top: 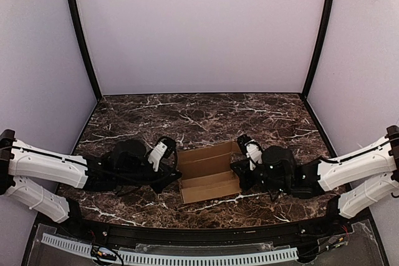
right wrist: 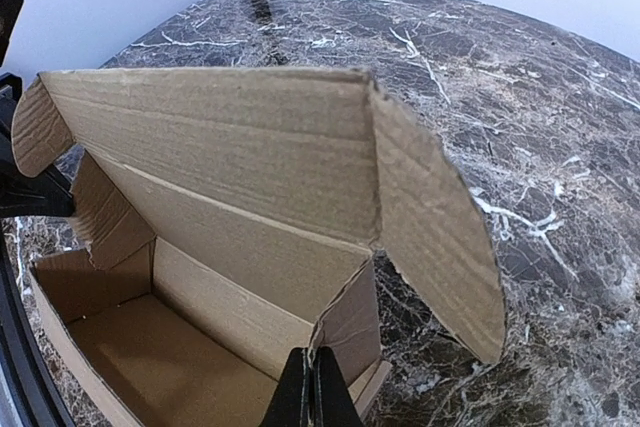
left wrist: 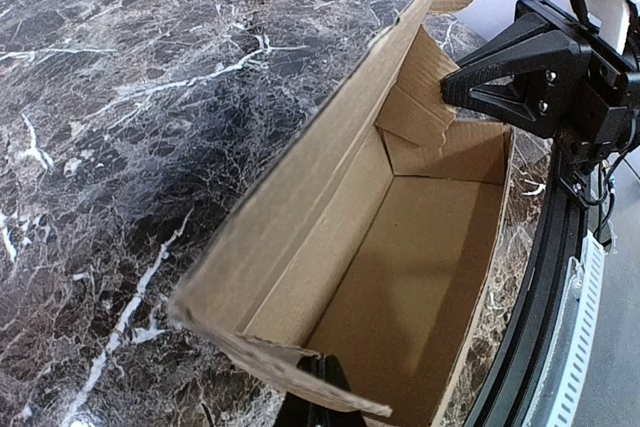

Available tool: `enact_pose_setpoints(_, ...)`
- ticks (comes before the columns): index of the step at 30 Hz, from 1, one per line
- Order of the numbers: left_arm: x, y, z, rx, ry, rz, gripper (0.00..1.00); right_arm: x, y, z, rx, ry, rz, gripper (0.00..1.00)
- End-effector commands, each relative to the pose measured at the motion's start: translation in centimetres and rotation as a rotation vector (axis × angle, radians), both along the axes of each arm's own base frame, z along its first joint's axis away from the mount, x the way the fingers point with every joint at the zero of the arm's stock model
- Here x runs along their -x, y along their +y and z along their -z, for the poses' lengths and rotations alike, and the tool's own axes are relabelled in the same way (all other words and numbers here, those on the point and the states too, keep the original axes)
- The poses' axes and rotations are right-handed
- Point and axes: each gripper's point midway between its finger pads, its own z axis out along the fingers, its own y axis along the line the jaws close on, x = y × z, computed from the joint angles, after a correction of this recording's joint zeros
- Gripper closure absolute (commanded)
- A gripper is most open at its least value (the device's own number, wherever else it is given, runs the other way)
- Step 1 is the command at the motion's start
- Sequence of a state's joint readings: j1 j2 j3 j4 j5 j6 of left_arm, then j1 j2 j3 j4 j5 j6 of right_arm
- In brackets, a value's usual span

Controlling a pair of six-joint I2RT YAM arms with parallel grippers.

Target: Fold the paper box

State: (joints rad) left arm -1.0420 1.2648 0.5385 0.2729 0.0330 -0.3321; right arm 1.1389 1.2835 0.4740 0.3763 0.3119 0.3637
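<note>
Top external: paper box (top: 209, 172) half-formed, lid (right wrist: 220, 137) up. Left gripper (left wrist: 314, 392), right gripper (right wrist: 312, 387) pinching opposite end walls, fingers pressed together. Risk: tearing or skewing through uneven pull.

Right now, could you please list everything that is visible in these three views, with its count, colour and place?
paper box: one, plain brown, open with its lid raised, on the table between the two grippers.
table: one, dark brown marble with white veins, under everything.
walls: three, pale lilac-white, at the back and both sides.
posts: two, black, at the back corners.
slotted strip: one, white, along the near edge.
left arm: one, white and black, reaching in from the left.
right arm: one, white and black, reaching in from the right.
left gripper: one, black, shut on the box's left end.
right gripper: one, black, shut on the box's right end.
</note>
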Motion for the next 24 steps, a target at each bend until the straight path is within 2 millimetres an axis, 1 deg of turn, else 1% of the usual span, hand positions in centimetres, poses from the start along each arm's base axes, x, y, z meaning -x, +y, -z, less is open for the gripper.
enact_pose_setpoints(1,0.9,0.4,1.6,-0.031,0.035,0.002,1.0,1.0,0.9,-0.4,-0.07,0.006,-0.009,1.0)
enact_pose_setpoints(8,1.2,0.5,1.7,-0.041,0.027,0.004,1.0,1.5,0.7,0.0,-0.06,0.01,0.003,1.0)
enact_pose_setpoints(9,0.9,0.6,1.7,-0.048,0.02,-0.01,1.0,1.6,0.6,0.0,-0.058,0.008,0.005,1.0)
enact_pose_setpoints(13,0.7,0.9,1.5,-0.061,-0.005,-0.034,1.0,1.6,0.4,-0.6,-0.073,-0.005,0.014,0.97)
enact_pose_setpoints(20,0.7,0.9,2.0,-0.095,-0.039,-0.057,1.0,1.5,-0.6,-1.9,-0.093,-0.032,0.041,0.87)
enact_pose_setpoints(24,0.5,0.9,2.0,-0.11,-0.061,-0.069,1.0,1.5,-1.4,-2.6,-0.102,-0.04,0.061,0.78)
